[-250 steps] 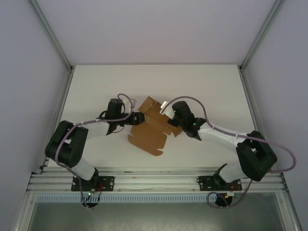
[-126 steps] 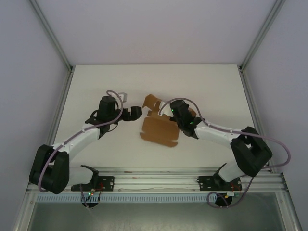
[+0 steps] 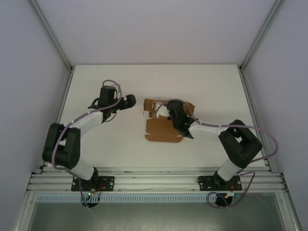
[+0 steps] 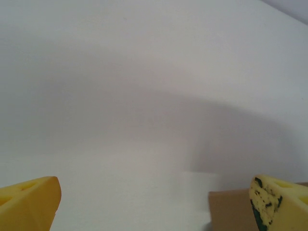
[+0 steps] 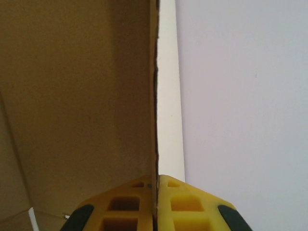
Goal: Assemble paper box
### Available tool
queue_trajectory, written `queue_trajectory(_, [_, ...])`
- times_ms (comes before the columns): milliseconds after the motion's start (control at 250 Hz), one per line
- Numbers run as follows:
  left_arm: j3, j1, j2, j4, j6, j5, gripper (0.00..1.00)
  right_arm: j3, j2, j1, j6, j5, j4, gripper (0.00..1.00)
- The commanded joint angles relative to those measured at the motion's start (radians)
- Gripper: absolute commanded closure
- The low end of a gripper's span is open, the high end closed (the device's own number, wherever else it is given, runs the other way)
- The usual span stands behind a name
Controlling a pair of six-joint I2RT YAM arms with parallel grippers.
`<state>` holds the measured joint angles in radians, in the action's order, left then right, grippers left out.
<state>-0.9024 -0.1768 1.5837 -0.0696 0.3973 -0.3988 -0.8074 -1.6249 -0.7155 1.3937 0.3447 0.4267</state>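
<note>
desk (image 3: 120, 154): white; a bare strip is seen on the near side of the paper box (image 3: 161, 131).
paper box: brown cardboard, partly folded, lying about mid-desk; a flat panel is turned to the near side, and raised flaps are seen at its far side.
right fingers (image 5: 125, 207): pressed together on a thin upright wall of the paper box, whose edge is clamped between them.
left fingers (image 4: 29, 202): spread wide, with nothing held; placed left of the paper box, level with its far flaps and apart from it.
</note>
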Motion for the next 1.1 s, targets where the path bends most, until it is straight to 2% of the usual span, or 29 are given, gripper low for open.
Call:
queue_trajectory(0, [-0.039, -0.007, 0.076, -0.110, -0.075, -0.180, 0.00, -0.035, -0.020, -0.006, 0.027, 0.019, 0.046, 0.93])
queue_trajectory(92, [-0.049, -0.020, 0.129, -0.142, -0.120, -0.256, 0.01, -0.044, -0.038, -0.006, 0.031, 0.033, 0.060, 0.92])
queue_trajectory(320, [-0.017, -0.059, 0.187, -0.281, -0.167, -0.382, 0.18, -0.058, -0.067, -0.006, 0.026, 0.057, 0.068, 0.92])
queue_trajectory(468, [0.016, -0.087, 0.193, -0.319, -0.194, -0.363, 0.27, -0.051, -0.071, -0.009, 0.039, 0.077, 0.086, 0.92])
queue_trajectory(763, [0.082, -0.126, 0.212, -0.455, -0.249, -0.389, 0.28, -0.013, -0.075, -0.027, 0.072, 0.122, 0.102, 0.92])
queue_trajectory(815, [0.086, -0.129, 0.217, -0.480, -0.253, -0.391, 0.32, -0.003, -0.073, -0.032, 0.079, 0.130, 0.112, 0.92])
queue_trajectory(975, [0.074, -0.140, 0.231, -0.475, -0.289, -0.393, 0.36, 0.022, -0.081, -0.045, 0.070, 0.149, 0.138, 0.92])
queue_trajectory(1095, [0.079, -0.163, 0.228, -0.474, -0.321, -0.343, 0.37, 0.046, -0.097, -0.055, 0.066, 0.159, 0.165, 0.92])
